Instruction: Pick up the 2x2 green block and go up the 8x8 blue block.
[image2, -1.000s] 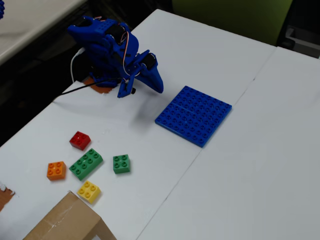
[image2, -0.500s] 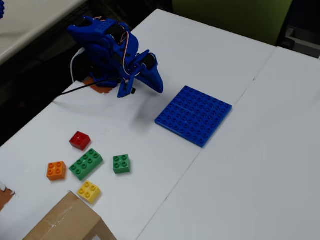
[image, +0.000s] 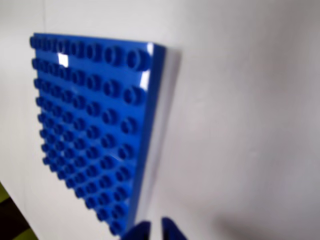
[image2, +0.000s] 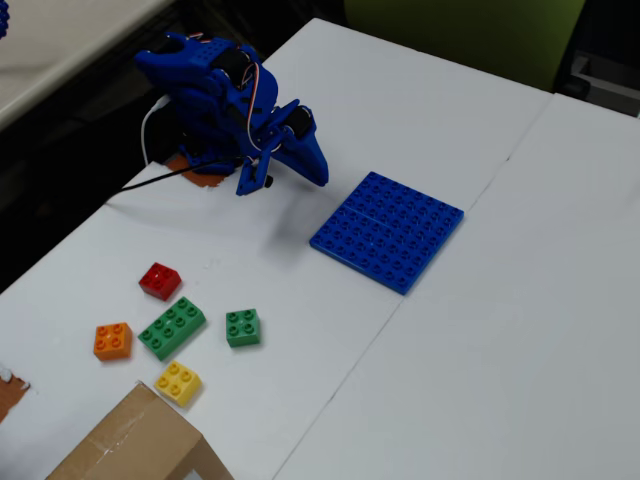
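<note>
The 2x2 green block (image2: 243, 327) sits on the white table at the lower left of the fixed view, and the wrist view does not show it. The 8x8 blue block (image2: 388, 230) lies flat mid-table, and it fills the left of the wrist view (image: 90, 125). My gripper (image2: 318, 172) hangs on the folded blue arm, just left of the plate's far corner and well away from the green block. In the wrist view its tips (image: 155, 231) show at the bottom edge with only a thin gap and nothing between them.
A red brick (image2: 160, 281), an orange brick (image2: 113, 341), a yellow brick (image2: 178, 383) and a long green 2x4 brick (image2: 172, 327) lie next to the green block. A cardboard box (image2: 135, 445) stands at the bottom left. The table edge runs along the left.
</note>
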